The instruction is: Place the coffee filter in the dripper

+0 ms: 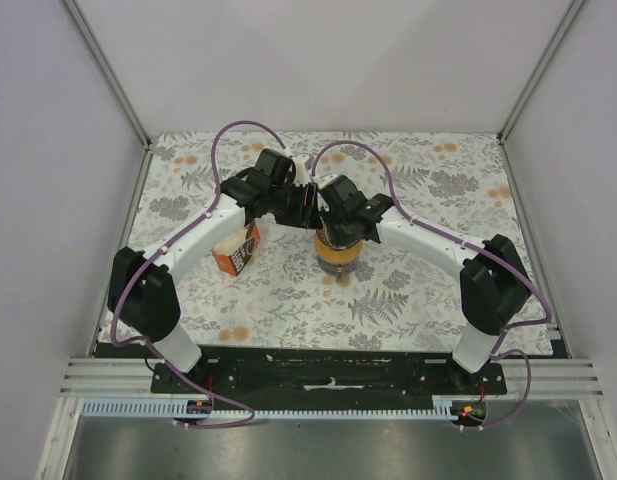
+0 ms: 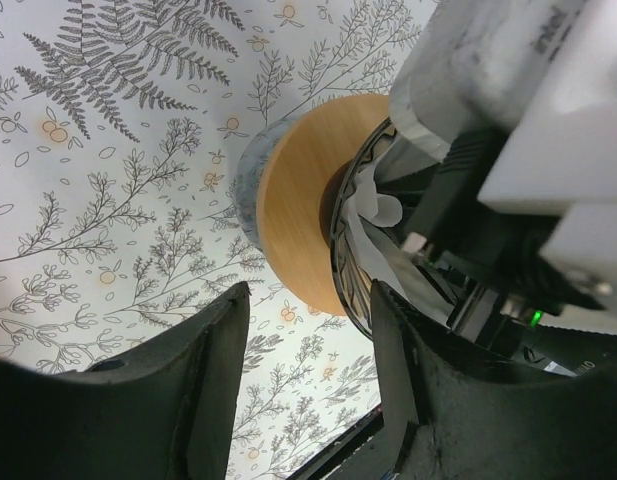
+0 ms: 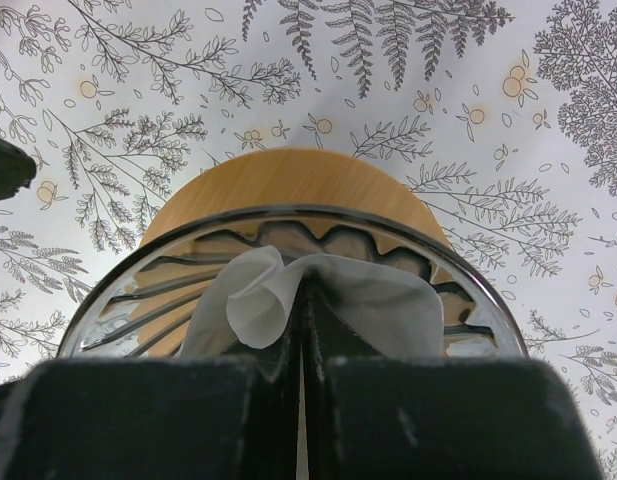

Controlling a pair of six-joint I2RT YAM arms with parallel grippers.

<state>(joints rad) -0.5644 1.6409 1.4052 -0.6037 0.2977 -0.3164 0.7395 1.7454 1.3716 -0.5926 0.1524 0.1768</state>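
Note:
The dripper [image 3: 288, 225], a dark ribbed see-through cone, sits on its amber-brown ring [image 3: 288, 180] at the table's middle [image 1: 339, 250]. My right gripper [image 3: 306, 300] is shut on the thin white coffee filter [image 3: 258, 300] and holds it crumpled inside the dripper's rim. In the top view the right gripper [image 1: 335, 226] is directly over the dripper. My left gripper [image 2: 310, 300] is open and empty, close beside the dripper [image 2: 350, 250] and ring [image 2: 298, 200], touching neither. The filter [image 2: 376, 208] shows there as a white fold in the rim. In the top view the left gripper [image 1: 291, 205] is just left of the right one.
The ring rests on a grey glass cup [image 2: 246, 185]. An orange packet of filters [image 1: 238, 250] lies left of the dripper, under the left arm. The two wrists are very close together. White walls enclose the fern-print table [image 1: 428, 290].

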